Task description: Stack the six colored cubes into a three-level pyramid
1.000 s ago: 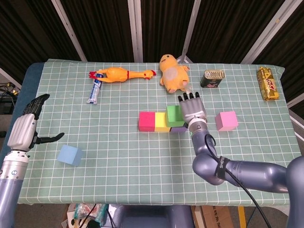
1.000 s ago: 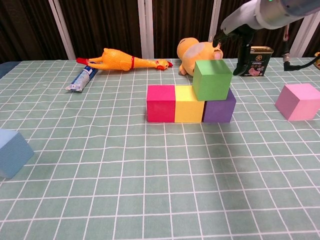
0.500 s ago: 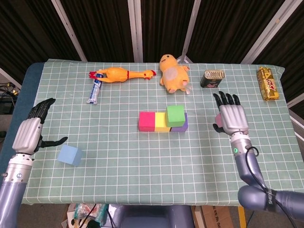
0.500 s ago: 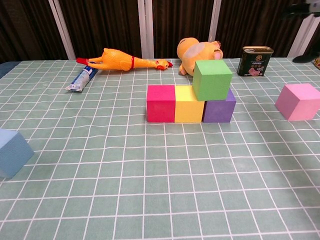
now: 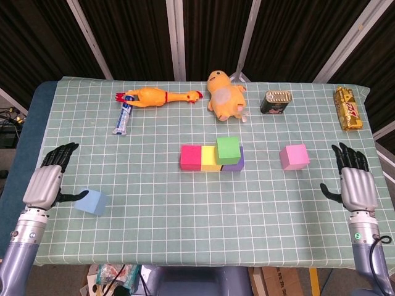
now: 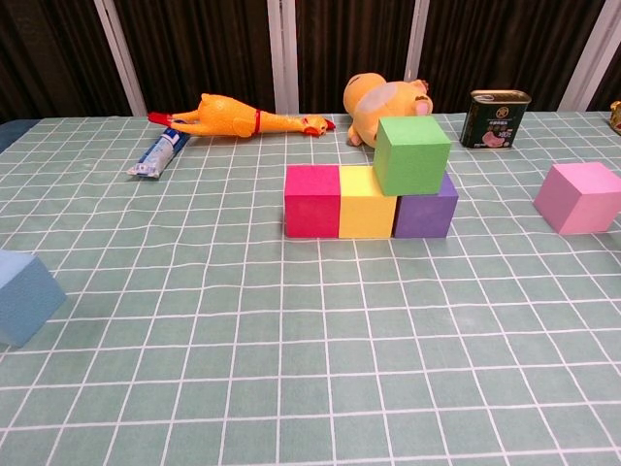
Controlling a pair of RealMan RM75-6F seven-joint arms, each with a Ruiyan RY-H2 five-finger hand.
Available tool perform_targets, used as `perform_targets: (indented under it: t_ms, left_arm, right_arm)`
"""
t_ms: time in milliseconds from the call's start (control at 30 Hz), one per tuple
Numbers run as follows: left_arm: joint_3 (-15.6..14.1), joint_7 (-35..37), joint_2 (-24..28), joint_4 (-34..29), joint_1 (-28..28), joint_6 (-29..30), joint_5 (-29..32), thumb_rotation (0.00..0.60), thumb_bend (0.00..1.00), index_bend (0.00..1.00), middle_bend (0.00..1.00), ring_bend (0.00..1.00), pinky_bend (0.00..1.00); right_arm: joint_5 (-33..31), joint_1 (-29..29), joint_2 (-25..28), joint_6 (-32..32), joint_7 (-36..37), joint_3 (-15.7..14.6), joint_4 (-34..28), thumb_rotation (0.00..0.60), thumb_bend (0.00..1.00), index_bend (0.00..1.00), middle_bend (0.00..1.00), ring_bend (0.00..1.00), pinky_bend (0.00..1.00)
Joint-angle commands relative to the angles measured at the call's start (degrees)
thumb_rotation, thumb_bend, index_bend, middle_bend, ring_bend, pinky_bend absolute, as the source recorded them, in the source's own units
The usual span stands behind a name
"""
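My left hand (image 5: 46,185), fingers wide, holds nothing beside the light-blue foam cube (image 5: 91,201); my right hand (image 5: 357,185), equally spread, sits outboard of the pink foam cube (image 5: 294,156).

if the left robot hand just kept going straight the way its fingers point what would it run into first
Probably nothing nearby. The left robot hand points up the left side of the green checked tablecloth, passing beside the light blue foam cube. That strip looks bare, though its height is unclear.

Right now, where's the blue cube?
In the head view the blue cube sits alone near the table's front-left, just beside the thumb of the left hand and well left of the cube row; the chest view shows it at the left edge.
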State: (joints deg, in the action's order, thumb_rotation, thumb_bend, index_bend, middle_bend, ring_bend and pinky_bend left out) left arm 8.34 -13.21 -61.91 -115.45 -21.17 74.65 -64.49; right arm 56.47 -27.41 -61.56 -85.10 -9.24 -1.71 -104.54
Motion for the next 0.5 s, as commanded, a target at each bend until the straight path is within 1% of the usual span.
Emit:
perform_targets:
  t_ms: [33, 200, 333, 367, 500]
  left_arm:
    - [-1.6, -1.3, 1.2, 1.6, -0.2, -2.1, -1.1, 0.6, 0.06, 0.0, 0.03, 0.0, 0.05]
    - [-4.0, -2.6, 4.4, 3.7, -0.7, -5.5, -3.9, 0.6, 0.01, 0.0, 0.03, 0.0, 0.05]
    - [-6.2, -3.4, 6.8, 5.9, -1.4, -8.8, -7.5, 0.6, 0.0, 0.0, 0.04, 0.0, 0.05]
    - [-7.2, -3.9, 7.2, 7.2, -2.2, -10.8, -9.1, 0.6, 0.0, 0.0, 0.04, 0.0, 0.06]
    - [-8.2, -2.9, 7.0, 9.9, -3.7, -14.5, -11.5, 0.6, 0.0, 0.0, 0.05, 0.01, 0.07]
  right_arm:
    - [1.3, 1.3, -0.4, 1.1, 1.4, 0.9, 1.3, 0.6, 0.31, 0.0, 0.0, 0.0, 0.0]
    - [2.2, 2.4, -0.5, 2.4, 2.1, 2.3, 1.7, 0.6, 0.31, 0.0, 0.0, 0.0, 0.0]
    - [2.4, 3.2, -0.6, 3.6, 2.2, 3.2, 1.9, 0.6, 0.31, 0.0, 0.0, 0.0, 0.0]
    - [2.4, 3.4, -0.6, 4.1, 2.3, 3.5, 1.9, 0.6, 0.31, 0.0, 0.0, 0.0, 0.0]
    - [2.7, 4.0, -0.6, 4.9, 2.1, 4.3, 1.7, 0.6, 0.31, 0.0, 0.0, 0.0, 0.0]
